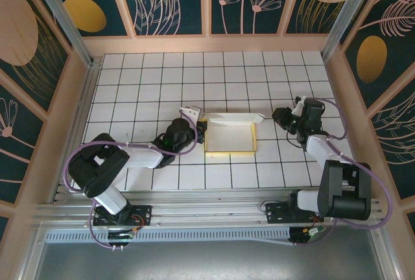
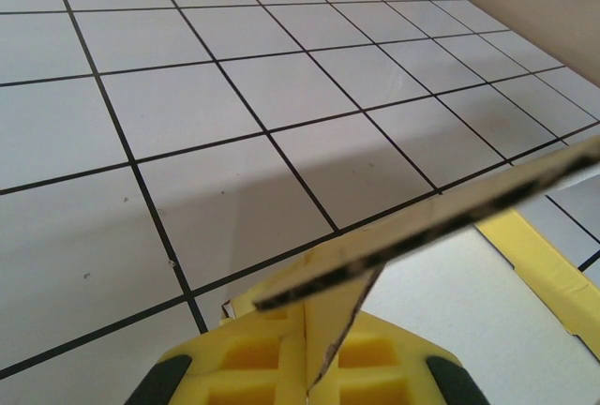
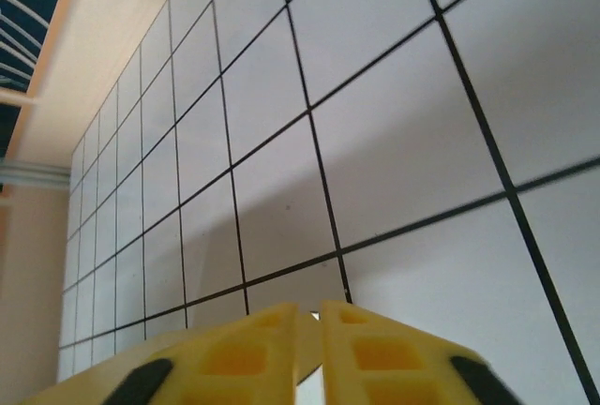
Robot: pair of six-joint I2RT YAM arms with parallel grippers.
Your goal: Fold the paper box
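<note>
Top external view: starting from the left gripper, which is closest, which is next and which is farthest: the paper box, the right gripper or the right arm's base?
Counting from the left gripper:
1. paper box: right beside it, with a flap pinched by that gripper.
2. right gripper: across the box, on its right side.
3. right arm's base: down at the bottom right.

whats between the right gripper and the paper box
Nothing. In the top view, only bare white tiles separate the right gripper from the paper box.
</note>
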